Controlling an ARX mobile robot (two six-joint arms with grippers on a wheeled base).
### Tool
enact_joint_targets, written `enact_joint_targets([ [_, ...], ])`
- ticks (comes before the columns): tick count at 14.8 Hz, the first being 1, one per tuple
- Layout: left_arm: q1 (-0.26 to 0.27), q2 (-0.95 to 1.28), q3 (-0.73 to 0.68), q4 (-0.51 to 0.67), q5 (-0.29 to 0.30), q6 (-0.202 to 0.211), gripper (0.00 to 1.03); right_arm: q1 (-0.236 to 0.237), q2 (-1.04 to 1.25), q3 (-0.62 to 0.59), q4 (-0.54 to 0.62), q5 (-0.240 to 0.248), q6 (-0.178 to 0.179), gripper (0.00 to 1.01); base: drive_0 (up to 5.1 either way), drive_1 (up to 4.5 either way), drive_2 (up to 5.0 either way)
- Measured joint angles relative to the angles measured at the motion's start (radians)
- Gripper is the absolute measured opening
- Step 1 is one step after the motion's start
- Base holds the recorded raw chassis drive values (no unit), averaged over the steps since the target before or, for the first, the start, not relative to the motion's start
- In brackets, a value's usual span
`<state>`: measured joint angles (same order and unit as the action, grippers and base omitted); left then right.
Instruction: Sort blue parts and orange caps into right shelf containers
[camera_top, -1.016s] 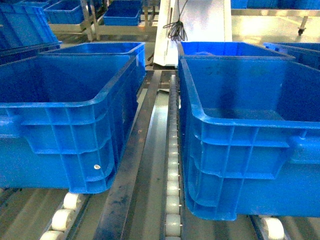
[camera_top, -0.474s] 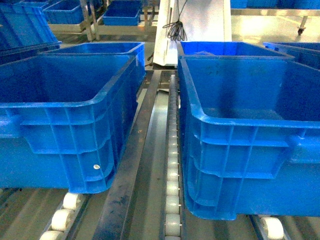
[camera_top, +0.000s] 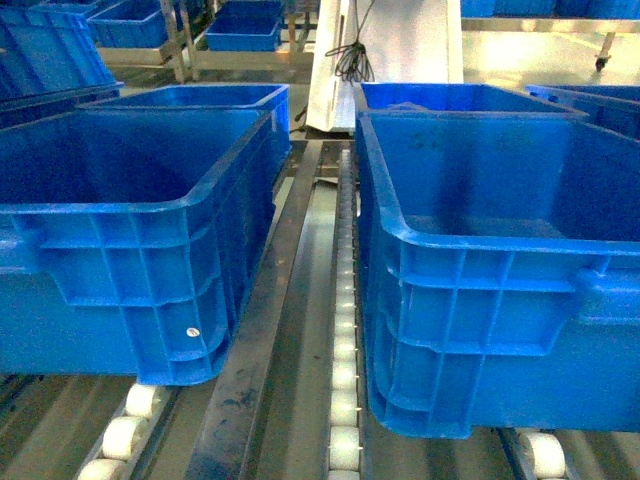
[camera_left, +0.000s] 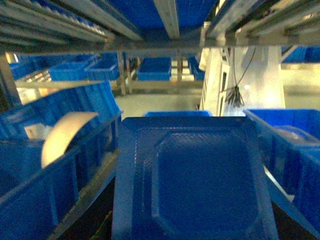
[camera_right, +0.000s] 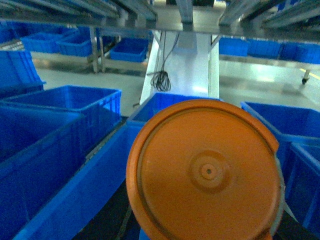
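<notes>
Right wrist view: orange cap fills the foreground, flat face to camera, crate below-left. Left: blue part. Jaws hidden; grip undeterminable.

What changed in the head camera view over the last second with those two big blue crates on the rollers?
Very little. The whole head view slid slightly, so the left crate and right crate sit marginally differently in frame; that looks like camera or base motion, not the crates moving. Both stayed side by side on the rollers. No arm or fingers entered this view.
</notes>
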<state>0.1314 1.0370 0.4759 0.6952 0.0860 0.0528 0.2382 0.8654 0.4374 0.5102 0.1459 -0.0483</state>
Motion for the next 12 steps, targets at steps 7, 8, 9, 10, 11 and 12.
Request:
enact_joint_targets([
  [7,0.002,0.572,0.282,0.006,-0.01,-0.065,1.0,-0.05,0.453,0.165,0.083,-0.018,0.033,0.99,0.0,0.0,0.0],
  [8,0.004,0.572,0.282,-0.001,-0.003,-0.072,0.97,-0.05,0.453,0.165,0.069,-0.029,0.037,0.98,0.0,0.0,0.0],
  [9,0.003,0.572,0.282,-0.002,-0.001,-0.073,0.98,-0.049,0.453,0.165,0.068,-0.032,0.04,0.98,0.0,0.0,0.0],
  [10,0.001,0.569,0.28,-0.002,0.002,-0.072,0.98,-0.05,0.453,0.165,0.076,-0.032,0.041,0.98,0.0,0.0,0.0],
  [11,-0.006,0.562,0.272,-0.005,0.009,-0.072,0.98,-0.052,0.455,0.165,0.076,-0.034,0.042,0.98,0.0,0.0,0.0],
  [12,-0.01,0.559,0.266,-0.008,0.016,-0.072,0.98,-0.06,0.456,0.166,0.063,-0.047,0.054,0.98,0.0,0.0,0.0],
])
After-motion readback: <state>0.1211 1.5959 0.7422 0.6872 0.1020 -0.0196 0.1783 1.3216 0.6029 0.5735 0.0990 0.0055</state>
